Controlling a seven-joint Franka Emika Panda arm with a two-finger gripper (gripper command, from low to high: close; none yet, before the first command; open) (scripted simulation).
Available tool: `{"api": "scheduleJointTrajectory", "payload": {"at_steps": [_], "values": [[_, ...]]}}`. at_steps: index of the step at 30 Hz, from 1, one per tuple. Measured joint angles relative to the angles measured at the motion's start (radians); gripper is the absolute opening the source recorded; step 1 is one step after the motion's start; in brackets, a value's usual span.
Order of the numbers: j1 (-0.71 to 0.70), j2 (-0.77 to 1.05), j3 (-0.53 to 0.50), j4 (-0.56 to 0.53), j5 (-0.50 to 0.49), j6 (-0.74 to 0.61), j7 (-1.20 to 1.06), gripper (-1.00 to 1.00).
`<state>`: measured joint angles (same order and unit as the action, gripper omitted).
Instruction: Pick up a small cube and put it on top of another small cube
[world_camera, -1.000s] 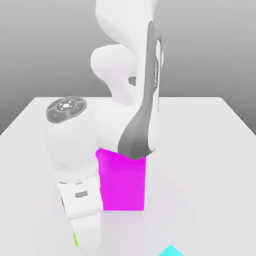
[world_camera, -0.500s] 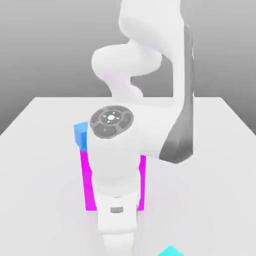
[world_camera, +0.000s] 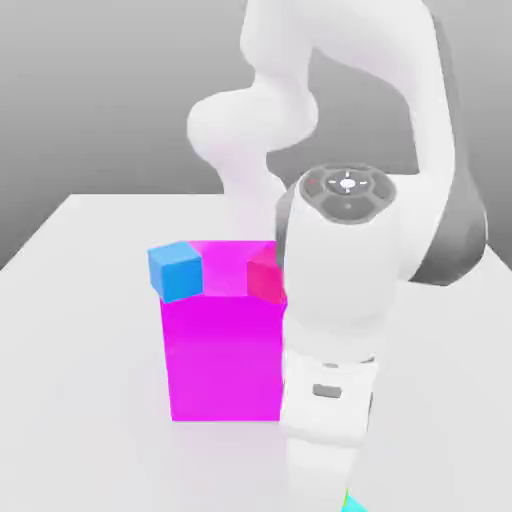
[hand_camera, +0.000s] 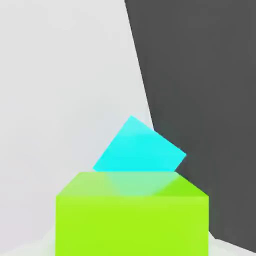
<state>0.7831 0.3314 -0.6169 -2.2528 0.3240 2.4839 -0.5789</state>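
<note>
Reading the exterior view from its left, we see a blue cube (world_camera: 175, 270) resting on the top corner of the tall magenta block (world_camera: 225, 355), a pink-red cube (world_camera: 264, 276) on the opposite corner of that top, and then our arm's white wrist coming down in front of the block toward the white bench (world_camera: 80, 350). In the hand view the lime-green cube (hand_camera: 132, 215) sits right under the camera, clamped in the closed gripper, with the light cyan cube (hand_camera: 140, 150) lying on the bench just beyond it, turned at an angle to the green one. We judge the main risk is a skewed placement: the two cubes' faces are not square to each other, so a release now could leave the green cube overhanging and toppling. The cyan cube also sits close to the bench edge, so a nudge might push it off.
</note>
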Motion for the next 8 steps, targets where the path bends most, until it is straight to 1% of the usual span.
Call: {"api": "scheduleJointTrajectory", "payload": {"at_steps": [2,4,5,8], "values": [[0.0,0.028,0.015,0.007,0.025,0.028,0.014,-1.0],[-0.031,0.09,0.06,0.015,0.084,0.077,-0.019,-1.0],[-0.05,0.121,0.084,0.018,0.113,0.102,-0.038,1.0],[-0.05,0.121,0.084,0.018,0.113,0.102,-0.038,1.0]]}}
